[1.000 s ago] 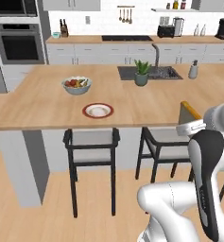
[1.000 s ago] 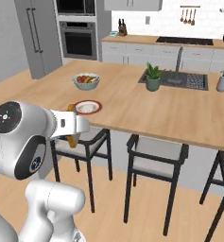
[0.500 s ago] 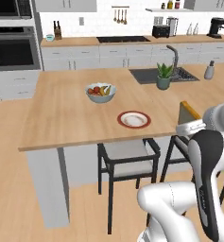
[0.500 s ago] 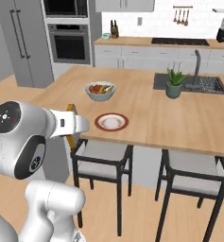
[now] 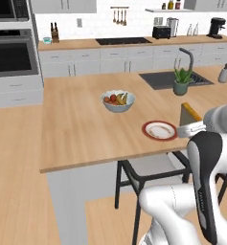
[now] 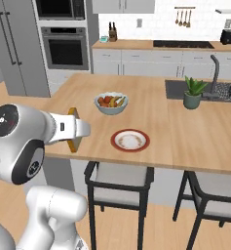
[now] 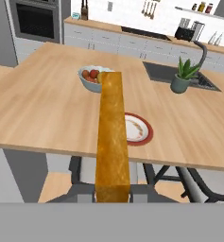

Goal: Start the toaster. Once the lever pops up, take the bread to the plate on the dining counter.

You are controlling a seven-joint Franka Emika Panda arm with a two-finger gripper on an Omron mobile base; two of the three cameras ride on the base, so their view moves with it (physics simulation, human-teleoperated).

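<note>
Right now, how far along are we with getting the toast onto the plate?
Done: the bread is out of the toaster, which sits on the far back counter. In hand: the gripper holds the slice edge-on at the dining counter. Left: reach over and set it on the plate, which carries no bread yet.

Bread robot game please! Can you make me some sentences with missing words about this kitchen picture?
1. The gripper holds a slice of ____.
2. The plate on the dining counter has a ____ rim.
3. The white bowl behind the plate is full of ____.
4. Beside the sink stands a small green ____.

Missing words: bread; red; fruit; plant
</note>
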